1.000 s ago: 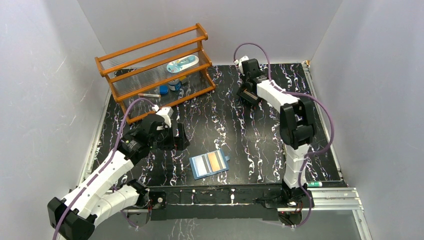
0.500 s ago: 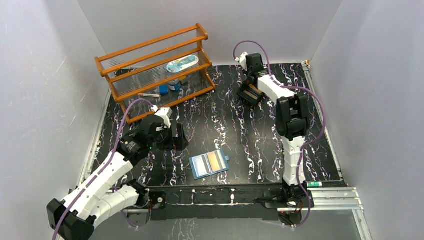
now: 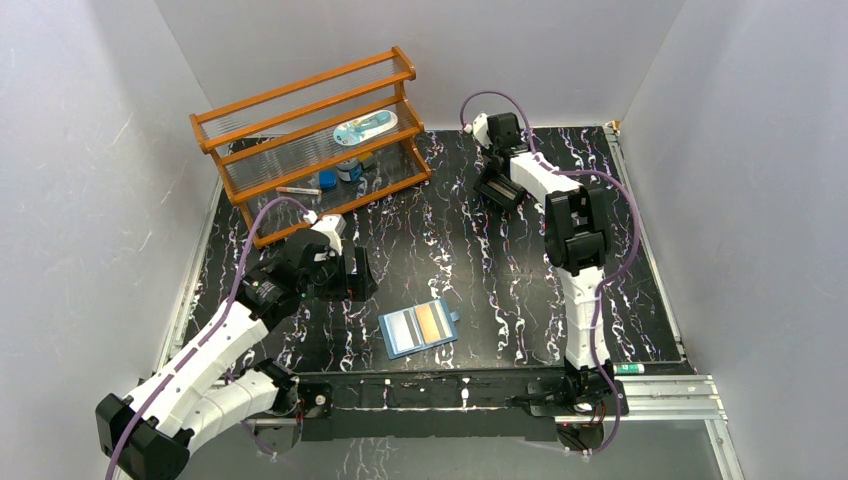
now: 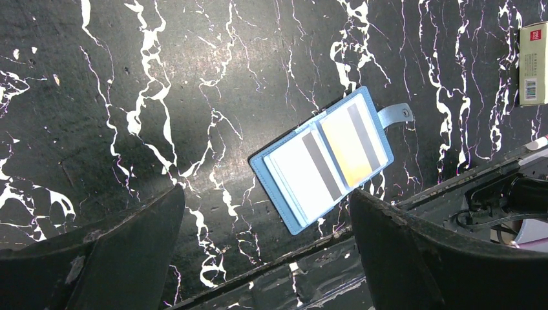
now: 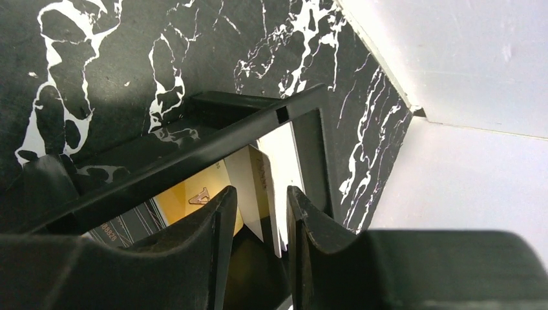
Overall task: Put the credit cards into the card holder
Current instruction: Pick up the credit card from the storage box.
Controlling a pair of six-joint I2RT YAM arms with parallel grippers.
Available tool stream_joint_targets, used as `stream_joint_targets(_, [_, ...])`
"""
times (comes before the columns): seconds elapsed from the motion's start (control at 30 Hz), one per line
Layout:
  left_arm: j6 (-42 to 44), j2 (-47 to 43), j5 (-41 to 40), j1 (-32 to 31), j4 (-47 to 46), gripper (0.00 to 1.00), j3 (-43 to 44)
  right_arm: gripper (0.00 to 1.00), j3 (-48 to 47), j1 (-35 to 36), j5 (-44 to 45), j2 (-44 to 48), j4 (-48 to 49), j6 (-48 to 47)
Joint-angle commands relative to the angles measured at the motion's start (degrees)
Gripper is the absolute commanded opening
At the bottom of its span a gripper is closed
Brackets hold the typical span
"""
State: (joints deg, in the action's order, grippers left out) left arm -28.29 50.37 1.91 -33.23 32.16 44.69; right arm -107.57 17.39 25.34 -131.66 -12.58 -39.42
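The card holder (image 3: 418,328) lies open near the front edge, blue, with a pale card (image 4: 297,171) and an orange-gold card (image 4: 349,145) in its slots. My left gripper (image 3: 350,275) hovers to its left, open wide and empty; the holder (image 4: 274,187) shows between its fingers. At the back, my right gripper (image 3: 497,190) reaches into a black tray (image 5: 258,119). Its half-open fingers straddle a cream card (image 5: 255,174) and a white card (image 5: 284,155) standing on edge. An orange-gold card (image 5: 194,190) lies beside them in the tray.
A wooden rack (image 3: 310,130) with small items stands at the back left. A pale box (image 4: 533,64) lies to the right of the holder. A pen (image 3: 630,368) rests on the front rail. White walls enclose the table.
The right arm has straightened and its wrist has shifted slightly left and back over the tray, with the fingers narrowing a touch. The left arm has not moved.
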Motion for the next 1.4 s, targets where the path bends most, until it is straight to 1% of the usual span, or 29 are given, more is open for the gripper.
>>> stream_joint_targets(0.0, [0.8, -0.2, -0.9, -0.1, 0.6, 0.99, 0.3, 0.41, -3.4, -0.3, 0.5, -1.2, 2.5, -1.5])
stream_joint_targets(0.07, [0.7, -0.2, -1.1, -0.1, 0.6, 0.99, 0.2, 0.39, -3.7, -0.4, 1.5, -1.6, 2.9, -2.1])
stream_joint_targets(0.2, [0.7, 0.0, -1.1, -0.1, 0.6, 0.99, 0.3, 0.31, -3.8, -0.4, 2.6, -1.2, 3.3, -2.4])
stream_joint_targets(0.33, [0.7, 0.4, -0.9, -0.1, 0.6, 0.99, 0.3, 0.26, -3.9, -0.4, 3.4, -0.2, 3.6, -2.6])
stream_joint_targets(0.47, [0.7, 0.2, -1.0, -0.1, 0.6, 0.99, 0.3, 0.15, -3.9, -0.6, 3.3, 1.1, 4.1, -3.0])
stream_joint_targets(0.53, [0.6, -0.3, -1.1, -0.2, 0.6, 0.99, 0.3, 0.13, -4.1, -0.8, 2.9, 1.1, 4.2, -3.0])
stream_joint_targets(0.63, [0.5, -0.7, -1.4, -0.1, 0.6, 0.99, 0.2, 0.13, -4.1, -1.1, 2.6, 1.1, 3.9, -2.5])
stream_joint_targets(0.7, [0.4, -0.9, -1.5, -0.1, 0.6, 0.99, 0.2, 0.15, -3.9, -1.2, 1.7, 1.0, 3.1, -2.1])
stream_joint_targets(0.83, [0.3, -1.0, -1.6, -0.1, 0.6, 0.99, 0.1, 0.16, -3.2, -1.2, 0.9, 0.9, 3.1, -2.0])
stream_joint_targets(0.97, [0.3, -0.7, -1.5, -0.1, 0.7, 0.99, 0.2, 0.25, -3.1, -1.2, 0.7, 0.5, 3.4, -2.1])
stream_joint_targets(1.1, [0.4, -0.5, -1.5, -0.1, 0.6, 0.99, 0.2, 0.26, -3.6, -1.3, 0.7, -0.4, 3.4, -2.4])
stream_joint_targets(1.23, [0.4, -0.6, -1.5, -0.2, 0.7, 0.99, 0.2, 0.3, -3.8, -1.3, 0.7, -1.0, 3.4, -2.7])
stream_joint_targets(1.37, [0.4, -0.6, -1.6, -0.1, 0.6, 0.99, 0.2, 0.3, -3.9, -1.3, 0.9, -1.6, 3.6, -3.0])
